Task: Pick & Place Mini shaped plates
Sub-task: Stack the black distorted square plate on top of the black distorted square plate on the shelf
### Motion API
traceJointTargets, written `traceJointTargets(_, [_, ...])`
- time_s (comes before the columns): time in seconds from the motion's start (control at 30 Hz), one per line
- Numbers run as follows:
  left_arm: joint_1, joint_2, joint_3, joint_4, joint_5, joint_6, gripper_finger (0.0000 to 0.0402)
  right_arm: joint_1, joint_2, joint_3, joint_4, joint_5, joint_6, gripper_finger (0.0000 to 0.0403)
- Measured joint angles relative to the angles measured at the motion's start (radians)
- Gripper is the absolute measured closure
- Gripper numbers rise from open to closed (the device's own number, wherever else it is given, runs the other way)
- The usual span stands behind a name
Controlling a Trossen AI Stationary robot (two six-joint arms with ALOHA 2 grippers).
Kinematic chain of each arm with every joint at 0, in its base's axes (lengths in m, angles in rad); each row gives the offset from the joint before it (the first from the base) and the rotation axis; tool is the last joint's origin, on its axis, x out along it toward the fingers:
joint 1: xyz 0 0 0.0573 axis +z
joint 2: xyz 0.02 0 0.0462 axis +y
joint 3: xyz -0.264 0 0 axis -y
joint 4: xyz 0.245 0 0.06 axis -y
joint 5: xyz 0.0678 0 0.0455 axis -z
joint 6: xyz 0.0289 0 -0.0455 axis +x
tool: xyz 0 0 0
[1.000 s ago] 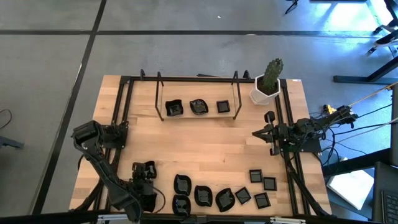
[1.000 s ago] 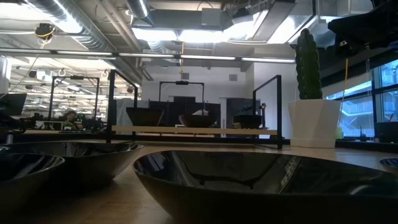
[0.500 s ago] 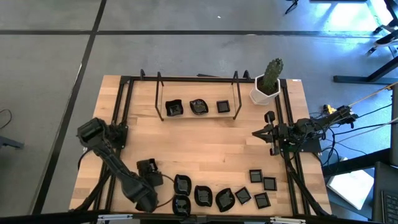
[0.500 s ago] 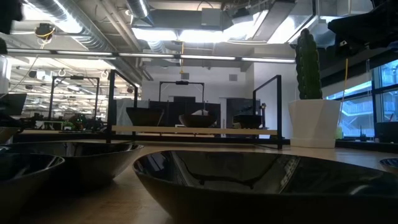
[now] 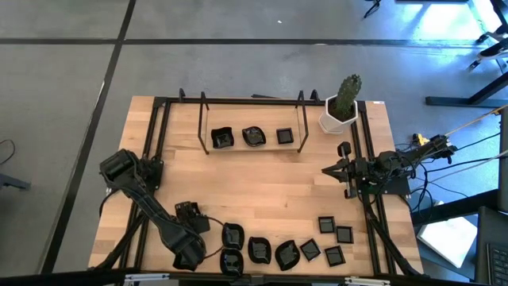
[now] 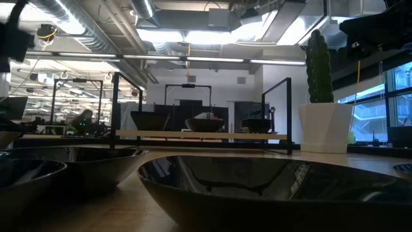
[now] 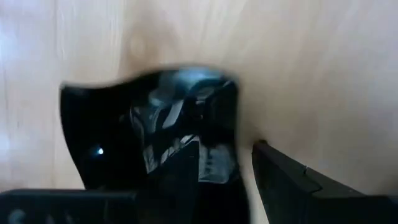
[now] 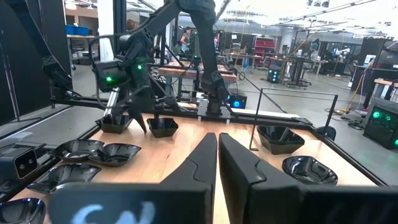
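Two dark fingers of the left gripper [image 5: 208, 236] stand spread astride the wall of one glossy black mini plate [image 7: 149, 134]: in the left wrist view one finger [image 7: 292, 186] rests on bare wood just outside the plate's edge, while the other lies inside its bowl (nothing shows it lifted off the wood). From above, this gripper sits low at the front-left part of the table [image 5: 262, 179], right beside the leftmost dish of the front row [image 5: 232, 234], with its arm running back toward the left rail. The front row of mini shaped plates continues rightward with another dish below the first [image 5: 231, 260], then two leaf-like ones [image 5: 259, 249] and [image 5: 286, 253], and a cluster of small flat squares [image 5: 327, 225] nearer the right side. Farther back, three more dishes [image 5: 252, 137] sit in a line inside a black wire frame [image 5: 252, 121]. The right gripper [image 5: 327, 170] waits at the right edge of the table, well apart from all the plates, its fingers [image 8: 200, 163] pressed together and holding nothing. A white hexagonal pot with a green cactus [image 5: 343, 107] stands at the back right corner.
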Motion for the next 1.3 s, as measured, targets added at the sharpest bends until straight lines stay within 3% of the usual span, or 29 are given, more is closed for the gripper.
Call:
traceJointTargets(0.43, [-0.001, -0.005, -0.033, 0.015, -0.023, 0.027, 0.0267, 0.000, 0.000, 0.000, 0.000, 0.001, 0.000, 0.0383])
traceJointTargets(0.73, [0.001, -0.005, -0.033, 0.012, 0.007, 0.074, 0.0389, 0.000, 0.000, 0.000, 0.000, 0.001, 0.000, 0.0383])
traceJointTargets(0.93, [0.001, -0.005, 0.001, -0.076, 0.010, 0.095, 0.0399, 0.000, 0.000, 0.000, 0.000, 0.001, 0.000, 0.0383])
traceJointTargets(1.13, [0.020, -0.005, 0.170, -0.367, -0.162, 0.102, 0.0399, 0.000, 0.000, 0.000, 0.000, 0.001, 0.000, 0.0383])
traceJointTargets(1.3, [0.011, -0.020, 0.336, -0.537, -0.490, 0.160, 0.0399, 0.000, 0.000, 0.000, 0.000, 0.001, 0.000, 0.0383])
